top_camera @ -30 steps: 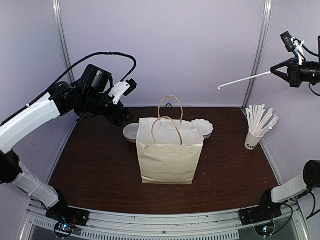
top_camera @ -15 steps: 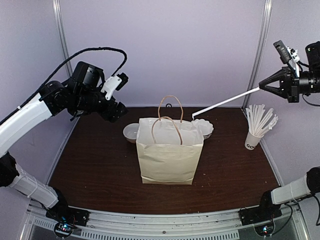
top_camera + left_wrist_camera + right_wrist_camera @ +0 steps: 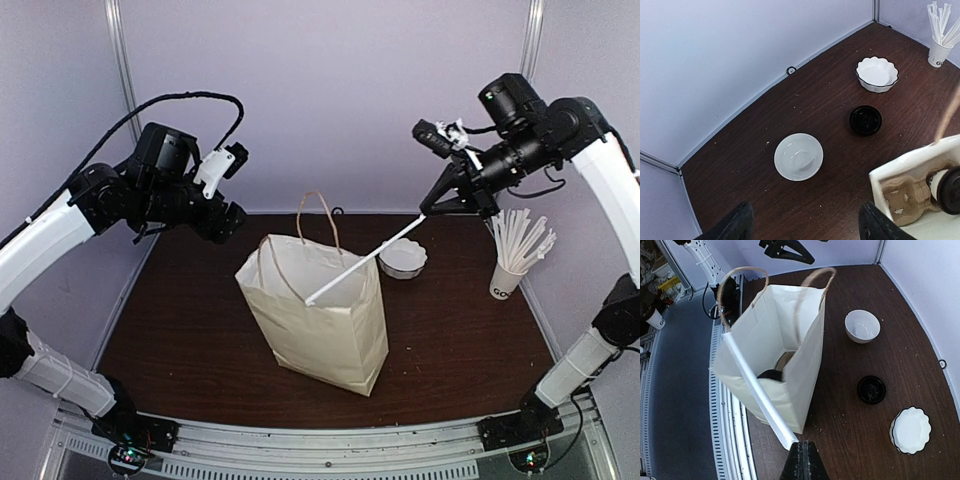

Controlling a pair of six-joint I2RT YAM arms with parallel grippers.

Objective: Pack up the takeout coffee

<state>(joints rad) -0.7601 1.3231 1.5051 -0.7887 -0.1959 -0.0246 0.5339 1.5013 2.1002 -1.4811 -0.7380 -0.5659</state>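
Observation:
A lidded cup [image 3: 946,184] of the takeout coffee stands in a cardboard carrier inside the cream paper bag [image 3: 320,320]; only its black lid [image 3: 771,374] shows in the right wrist view. The bag leans to the left. My right gripper [image 3: 435,205] is shut on a long white stick [image 3: 365,258] that slants down across the bag's open top. A loose black lid [image 3: 865,120] lies on the table behind the bag. My left gripper [image 3: 228,218] hangs open and holds nothing, high over the back left of the table.
A plain white bowl [image 3: 798,156] and a scalloped white bowl [image 3: 403,258] sit behind the bag. A paper cup full of white sticks [image 3: 508,270] stands at the right edge. Walls close the back and both sides.
My right arm swung in from the far right with the stick, whose end now reaches the bag's mouth. The bag has tipped and shifted left. The left gripper barely moved.

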